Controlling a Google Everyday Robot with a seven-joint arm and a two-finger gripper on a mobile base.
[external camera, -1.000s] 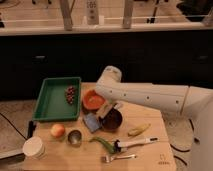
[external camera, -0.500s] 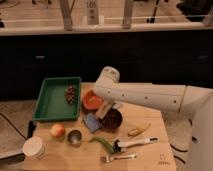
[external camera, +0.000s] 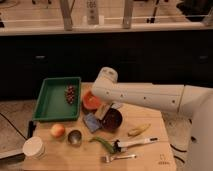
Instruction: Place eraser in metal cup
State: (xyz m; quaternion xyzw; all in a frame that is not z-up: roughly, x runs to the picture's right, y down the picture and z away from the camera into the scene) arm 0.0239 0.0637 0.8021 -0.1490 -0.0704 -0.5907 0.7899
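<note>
The metal cup is a short silver cylinder standing on the wooden table, right of an orange fruit. A tan block that looks like the eraser hangs tilted over the left rim of the dark maroon bowl, above a blue cloth. My gripper reaches down from the white arm right at this block. The block moves along with it. The cup is down and to the left of the gripper.
A green tray with grapes lies at the back left. An orange bowl, a white paper cup, a yellow banana piece, a green pepper, a brush and a fork lie on the table.
The arm's elbow has shifted slightly to the left. The objects on the table have not moved.
</note>
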